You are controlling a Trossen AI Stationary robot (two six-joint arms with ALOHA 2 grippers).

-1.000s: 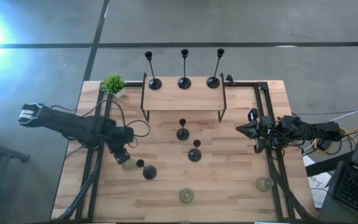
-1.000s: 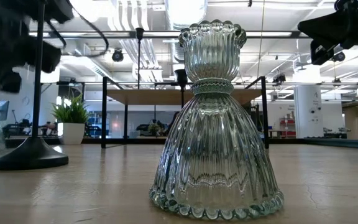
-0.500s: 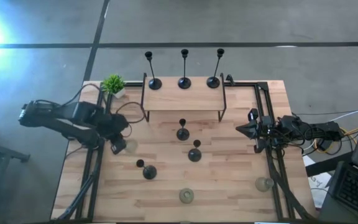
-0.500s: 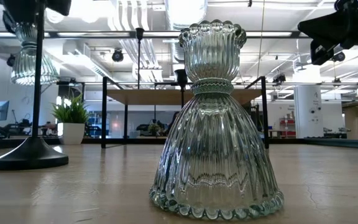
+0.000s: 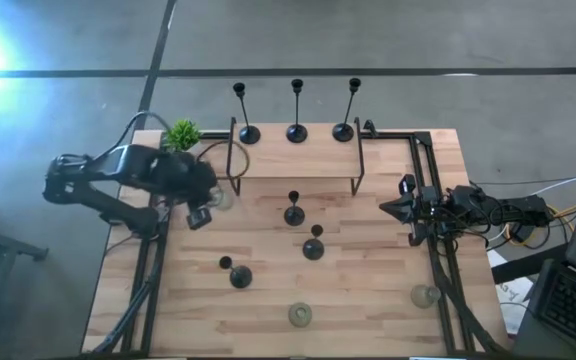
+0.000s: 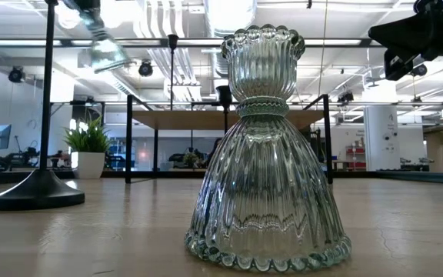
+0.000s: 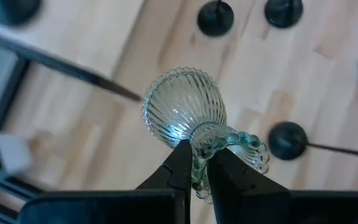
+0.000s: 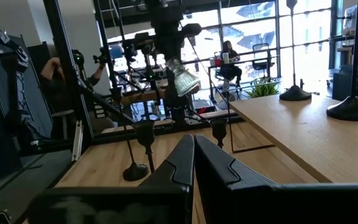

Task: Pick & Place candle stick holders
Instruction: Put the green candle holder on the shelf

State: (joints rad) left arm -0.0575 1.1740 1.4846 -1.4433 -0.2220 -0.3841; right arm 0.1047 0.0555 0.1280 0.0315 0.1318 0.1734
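Observation:
My left gripper [image 5: 210,204] is shut on a small clear ribbed glass candle holder [image 5: 222,197], high over the table's left part, just near of the wooden shelf [image 5: 293,160]. The holder also shows in the low view [image 6: 103,48] and the right wrist view [image 8: 183,77]. Three tall black holders [image 5: 297,128] stand on the shelf by their round bases. Three short black ones [image 5: 294,212] [image 5: 314,246] [image 5: 238,275] and two glass ones [image 5: 300,315] [image 5: 426,296] stand on the table. My right gripper [image 5: 396,208] is shut and empty at the right side. My left gripper pinches the beaded rim of the holder's cup top [image 7: 197,173] between its two fingers. The fingers [image 7: 180,160] come from above, pointing down. The holder hangs below them, tilted, its domed base [image 7: 182,107] lowest and clear of the table.
A small green potted plant [image 5: 182,135] stands at the far left corner, close to my left arm. Black frame rails run along the table's left [image 5: 153,280] and right [image 5: 438,270] sides. Bare wood lies between the shelf's legs and the short black holders.
My left gripper has risen and gone toward the table's far edge and the shelf, staying shut on the glass holder. The holder has been lifted clear of the table from beside the near-left black holder and now hangs tilted high up.

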